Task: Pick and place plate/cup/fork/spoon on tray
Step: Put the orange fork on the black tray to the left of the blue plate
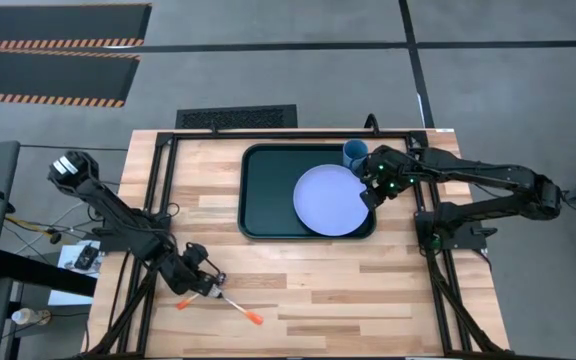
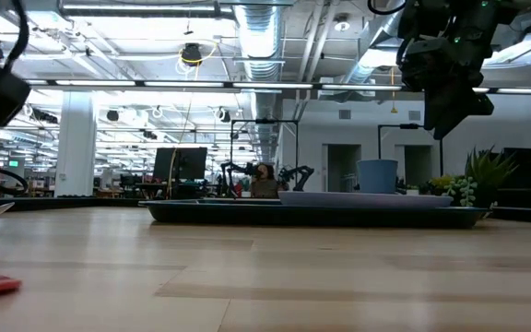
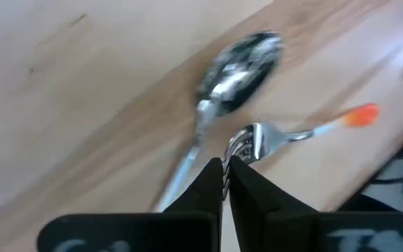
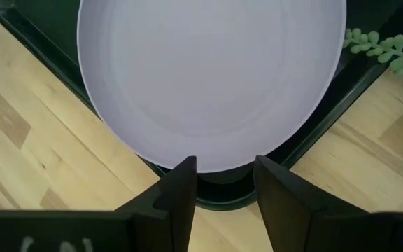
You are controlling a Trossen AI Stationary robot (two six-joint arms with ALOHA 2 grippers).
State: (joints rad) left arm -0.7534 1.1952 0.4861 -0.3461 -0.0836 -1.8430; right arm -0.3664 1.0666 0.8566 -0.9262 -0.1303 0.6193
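Left end effector sits low at the bench's near-left area, fingers pinched nearly together on the fork at its tines. The tines rest in the narrow slot betw. the tips; orange handle end points away from the tips. I judge it gripped, though contact is thin.

Spoon lies just beyond the tips, bowl up, touching or nearly touching the fork's neck; can't tell which.

Handling, my judgement: fork and spoon are slim, stiff, light; polished metal is slippery. Plastic handle is the better hold; a tine grip may let the fork pivot.

Right end effector hovers above the plate's near rim, fingers partly open, holding nothing. Plate is pale lavender, smooth, flat w/ a shallow lip, lying inside the tray. Rigid, likely light; an edge pinch is the only hold.

Cup stands upright beyond the right end effector, in the tray's far corner. Small blue cylinder, prob. light plastic, easy to tip.

Bench is pale wood planks, matte.
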